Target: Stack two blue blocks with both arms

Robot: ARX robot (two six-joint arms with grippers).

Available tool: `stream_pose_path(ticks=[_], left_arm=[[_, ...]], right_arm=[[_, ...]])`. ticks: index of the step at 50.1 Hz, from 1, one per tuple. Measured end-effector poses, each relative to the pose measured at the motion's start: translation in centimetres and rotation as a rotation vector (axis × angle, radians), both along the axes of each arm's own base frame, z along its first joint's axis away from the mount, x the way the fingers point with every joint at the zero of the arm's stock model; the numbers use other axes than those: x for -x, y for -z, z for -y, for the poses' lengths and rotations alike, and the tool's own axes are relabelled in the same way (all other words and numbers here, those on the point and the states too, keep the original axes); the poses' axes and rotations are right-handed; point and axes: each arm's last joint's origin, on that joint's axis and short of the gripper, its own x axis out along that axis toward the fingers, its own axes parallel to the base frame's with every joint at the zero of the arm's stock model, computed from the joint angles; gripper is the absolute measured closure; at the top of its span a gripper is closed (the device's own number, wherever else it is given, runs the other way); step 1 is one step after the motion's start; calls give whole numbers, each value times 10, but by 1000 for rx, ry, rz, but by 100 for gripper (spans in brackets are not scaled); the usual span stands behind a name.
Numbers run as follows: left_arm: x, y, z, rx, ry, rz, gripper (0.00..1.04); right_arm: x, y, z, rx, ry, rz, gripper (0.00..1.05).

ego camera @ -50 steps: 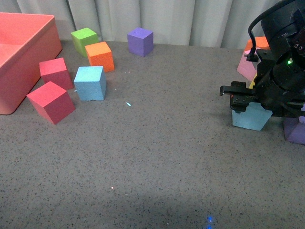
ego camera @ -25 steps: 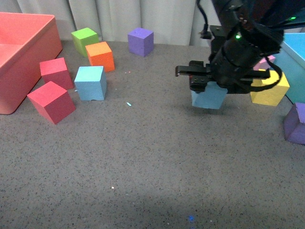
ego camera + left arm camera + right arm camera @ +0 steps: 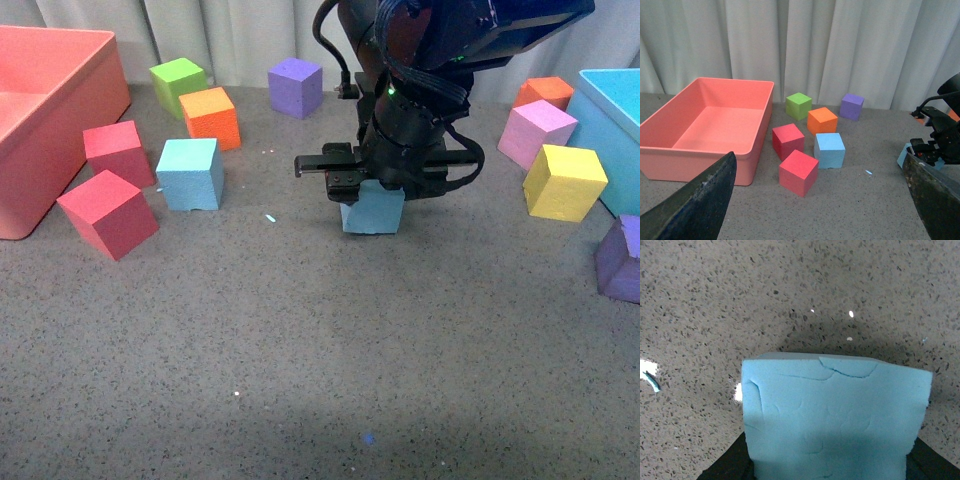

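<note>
Grey table (image 3: 300, 330) is under your right gripper (image 3: 372, 186), which is squeezing one blue block (image 3: 372, 215). Your other blue block (image 3: 190, 172) sits on the table well off to its left, so move that way.

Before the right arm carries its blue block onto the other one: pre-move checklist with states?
1. Grip: right tool shut on held blue block: ok.
2. Lift: held blue block clear of table: cannot tell.
3. Target: resting blue block upright, top bare: ok.
4. Path: only a small blue chip lies between them: ok.
5. Room at target: red cube and orange cube sit close beside it: not ok.
6. Other arm: left tool open, empty: ok.
</note>
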Motion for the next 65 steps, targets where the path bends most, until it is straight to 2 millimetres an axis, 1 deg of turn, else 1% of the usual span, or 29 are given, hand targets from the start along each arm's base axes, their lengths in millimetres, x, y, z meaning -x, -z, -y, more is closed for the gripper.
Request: stream_pose_path(ticks=[5,7,10,12,14,18,22,23,27,28,31,32,33,34,35,37,38,42,44,46,47,49,52,58,61,65], left_arm=[[0,0,0,0,0,0,7],[0,0,0,0,0,0,7],[0,0,0,0,0,0,7],[0,0,0,0,0,0,7],[0,0,0,0,0,0,7],[0,0,0,0,0,0,7],[0,0,0,0,0,0,7],[0,0,0,0,0,0,7],[0,0,0,0,0,0,7],[0,0,0,0,0,0,7],[0,0,0,0,0,0,7],[0,0,0,0,0,0,7],[0,0,0,0,1,0,7],[0,0,0,0,1,0,7],[0,0,0,0,0,0,7],[0,0,0,0,3,0,7],[0,0,0,0,2,0,7],[0,0,0,0,0,0,7],[0,0,0,0,0,0,7],[0,0,0,0,0,0,7],[0,0,0,0,0,0,7],[0,0,0,0,0,0,7],[0,0,0,0,0,0,7],[0,0,0,0,0,0,7],[0,0,0,0,0,0,7],[0,0,0,0,0,0,7]], right_arm=[[-2,-1,-3,3,-14,4,57],[-2,-1,-3,4,-16,5,54],[-2,-1,-4,2,-18,6,44],[-2,-1,-4,2,-19,6,41],[-3,-2,-5,-2,-19,14,32],[-3,-3,-6,-9,-22,27,23],[0,-6,-6,-11,-33,53,11],[1,-8,-6,-8,-36,68,8],[7,-22,-3,-10,-46,107,10],[9,-31,-2,-11,-42,145,10],[12,-47,0,-26,-35,208,10],[12,-50,0,-15,-32,245,11],[12,-54,3,10,-11,352,14],[13,-55,4,7,-3,394,16],[15,-56,7,45,24,482,19],[25,-55,19,75,75,635,27],[27,-55,20,73,77,648,28],[53,-51,48,21,116,843,42],[62,-53,58,-1,129,912,46],[78,-60,76,-31,154,1006,54],[89,-67,86,-44,167,1051,59],[98,-73,95,-51,176,1085,65],[121,-83,118,-49,195,1120,79],[161,-78,142,-39,170,1081,104],[175,-78,150,-34,164,1062,104],[194,-88,161,-41,161,1074,104]])
